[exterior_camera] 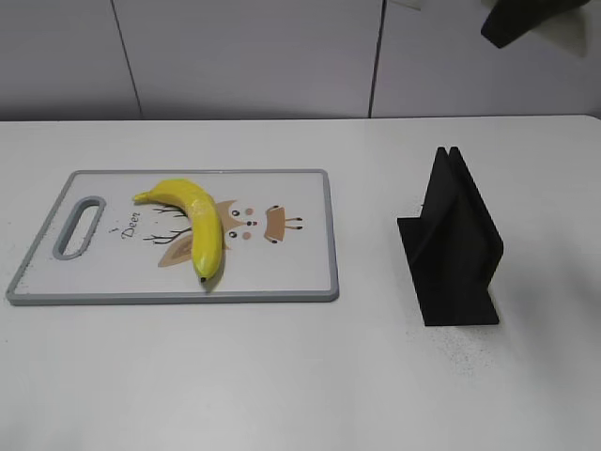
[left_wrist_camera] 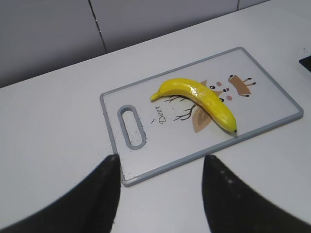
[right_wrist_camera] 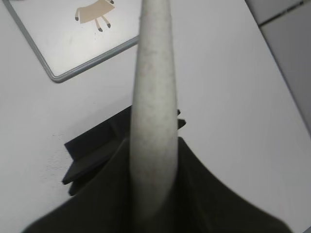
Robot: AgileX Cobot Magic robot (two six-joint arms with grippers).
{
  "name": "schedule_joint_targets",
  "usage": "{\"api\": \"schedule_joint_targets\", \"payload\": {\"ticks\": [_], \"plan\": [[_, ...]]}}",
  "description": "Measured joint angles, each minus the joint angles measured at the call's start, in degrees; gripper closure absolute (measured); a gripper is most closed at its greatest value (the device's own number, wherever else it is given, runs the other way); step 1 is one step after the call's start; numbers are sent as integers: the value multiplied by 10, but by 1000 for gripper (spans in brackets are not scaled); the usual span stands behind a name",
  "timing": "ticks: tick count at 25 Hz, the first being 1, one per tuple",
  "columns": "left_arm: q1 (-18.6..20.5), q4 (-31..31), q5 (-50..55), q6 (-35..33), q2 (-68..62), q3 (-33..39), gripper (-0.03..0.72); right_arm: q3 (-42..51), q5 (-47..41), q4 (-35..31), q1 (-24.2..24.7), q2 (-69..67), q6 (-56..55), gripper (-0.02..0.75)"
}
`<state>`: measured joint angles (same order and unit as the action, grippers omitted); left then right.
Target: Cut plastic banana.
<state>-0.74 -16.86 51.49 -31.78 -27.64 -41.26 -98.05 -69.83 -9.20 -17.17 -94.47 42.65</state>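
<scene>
Banana (exterior_camera: 194, 219), just one, lies on the board (exterior_camera: 300, 272); left gripper (left_wrist_camera: 160, 191) gapes wide, holding nothing; right gripper (right_wrist_camera: 154, 194) pinches a knife's pale handle (right_wrist_camera: 153, 97); one black stand (exterior_camera: 455, 249) sits apart.

"Deer" on cutting board (exterior_camera: 310, 235)

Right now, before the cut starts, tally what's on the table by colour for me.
Yellow: 1, the plastic banana.
White with grey rim: 1, the cutting board.
Black: 1, the stand.
Off-white: 1, the handle of the knife held above the table in the right gripper.
Total: 4.
</scene>
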Motion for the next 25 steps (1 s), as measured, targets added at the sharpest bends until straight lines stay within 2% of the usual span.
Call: {"api": "schedule_joint_targets", "payload": {"ticks": [3,6,11,16,18,21,25], "plan": [[0,-21,-8,-53,-76,-46,162,-38,-1,-3,-10,-44,89,577],[0,-42,-11,-121,-153,-96,162,-65,-2,-15,-12,-86,128,577],[0,-93,7,-276,-274,-186,162,-82,-1,-19,-12,-137,198,577],[0,-166,48,-407,-398,-282,162,-85,2,-63,-27,-175,243,577],[-1,-185,69,-442,-449,-314,162,-90,6,-56,-47,-190,250,577],[-15,-183,83,-467,-507,-356,162,-101,7,-43,-78,-218,265,577],[-60,-138,84,-479,-565,-378,162,-130,7,-46,-94,-261,271,577]]}}
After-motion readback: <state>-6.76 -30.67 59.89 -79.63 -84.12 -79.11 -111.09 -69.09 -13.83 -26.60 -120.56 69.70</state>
